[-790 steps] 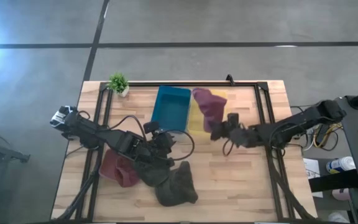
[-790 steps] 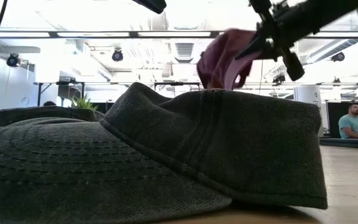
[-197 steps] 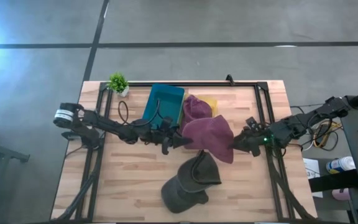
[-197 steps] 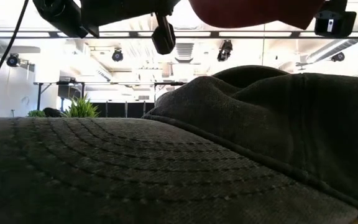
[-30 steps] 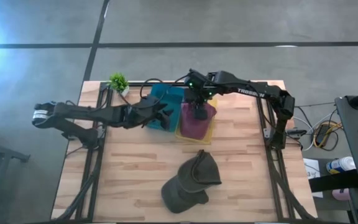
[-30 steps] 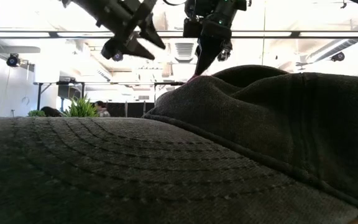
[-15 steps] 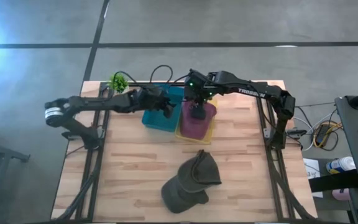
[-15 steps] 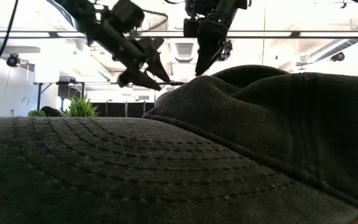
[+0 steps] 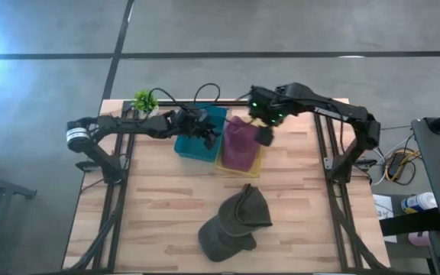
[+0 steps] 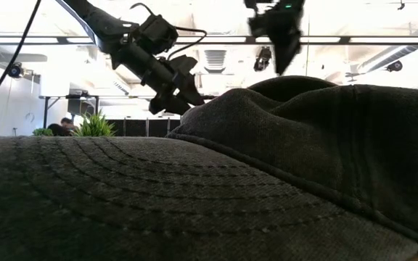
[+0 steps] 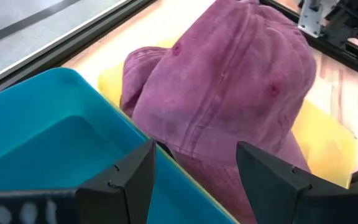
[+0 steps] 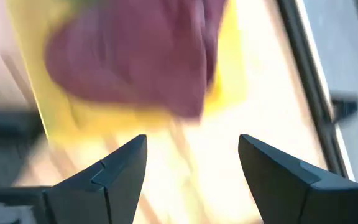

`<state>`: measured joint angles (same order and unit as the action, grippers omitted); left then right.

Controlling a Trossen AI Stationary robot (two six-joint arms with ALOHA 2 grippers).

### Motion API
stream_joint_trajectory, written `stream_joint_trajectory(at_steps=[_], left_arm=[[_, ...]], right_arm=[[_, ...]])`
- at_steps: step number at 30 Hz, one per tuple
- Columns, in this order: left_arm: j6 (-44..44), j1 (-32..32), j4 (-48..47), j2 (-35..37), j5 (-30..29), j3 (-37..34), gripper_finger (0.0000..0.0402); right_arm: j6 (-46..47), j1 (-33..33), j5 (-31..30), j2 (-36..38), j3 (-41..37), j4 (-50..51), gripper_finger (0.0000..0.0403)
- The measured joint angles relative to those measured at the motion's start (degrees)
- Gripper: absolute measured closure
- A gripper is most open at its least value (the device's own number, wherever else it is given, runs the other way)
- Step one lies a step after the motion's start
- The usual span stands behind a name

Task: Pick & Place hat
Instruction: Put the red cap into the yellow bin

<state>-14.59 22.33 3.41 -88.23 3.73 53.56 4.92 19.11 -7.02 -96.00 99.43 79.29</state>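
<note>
High cam looks straight down on the table (image 9: 166, 221); low cam sits at table level (lens nearly against the dark cap (image 10: 267, 174)); both wrist cams share the maroon hat (image 11: 229, 93).

We see a dark hat (image 10: 216, 196) filling most of the frame, brim low in front, crown rising on the right. Above it, left gripper (image 10: 187, 98) hangs on its cabled arm, angled down toward the crown, not touching. Right gripper (image 10: 285, 47) sits higher, near the top edge. Behind: a small plant (image 10: 93, 125), ceiling lights, and a person (image 10: 65, 125) far off.
</note>
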Motion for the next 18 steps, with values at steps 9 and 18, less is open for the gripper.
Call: stream_joint_trajectory(at_steps=[9, 18], left_arm=[[1.52, 0.24, 3.31, -1.68, 0.22, 0.14, 0.0186], [2.57, 0.35, 4.56, -6.44, 1.34, 4.53, 0.0186]], right_arm=[[-2.17, 1.34, 0.35, 6.64, -16.77, -4.82, 0.0156], [-3.90, 2.43, 5.53, 7.15, -30.55, -23.16, 0.0157]])
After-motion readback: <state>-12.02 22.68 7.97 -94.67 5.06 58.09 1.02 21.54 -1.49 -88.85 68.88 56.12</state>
